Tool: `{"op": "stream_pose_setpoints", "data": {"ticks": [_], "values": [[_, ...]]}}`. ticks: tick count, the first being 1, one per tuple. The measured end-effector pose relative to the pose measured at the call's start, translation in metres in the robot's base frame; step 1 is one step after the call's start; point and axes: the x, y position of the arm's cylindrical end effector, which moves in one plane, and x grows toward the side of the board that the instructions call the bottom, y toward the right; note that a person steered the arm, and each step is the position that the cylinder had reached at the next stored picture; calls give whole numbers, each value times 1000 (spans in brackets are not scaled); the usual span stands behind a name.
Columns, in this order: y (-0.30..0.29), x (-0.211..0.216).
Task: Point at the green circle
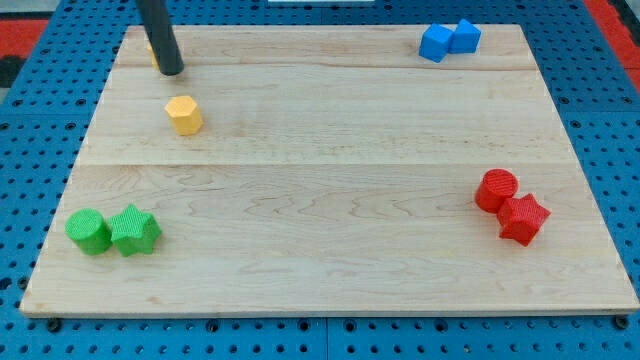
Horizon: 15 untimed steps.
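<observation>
The green circle [89, 231] lies near the board's bottom left corner, touching a green star [134, 231] on its right. My tip [171, 72] stands near the view's top left, far above the green circle. A yellow block [152, 50] peeks out from behind the rod, mostly hidden. A yellow hexagon [184, 115] lies just below the tip, between it and the green blocks.
Two blue blocks [448, 40] touch each other at the view's top right. A red circle [496, 190] and a red star-like block [524, 218] touch at the right side. The wooden board [330, 190] rests on a blue pegboard.
</observation>
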Motion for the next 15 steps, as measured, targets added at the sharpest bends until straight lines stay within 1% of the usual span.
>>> {"op": "stream_pose_setpoints", "data": {"ticks": [2,3,4,5,6,7,8,9,10,12,13,14,15], "values": [[10,0],[81,7],[206,20],[302,41],[333,81],[255,120],[177,125],[129,129],[109,146],[120,225],[127,277],[105,330],[98,336]]}}
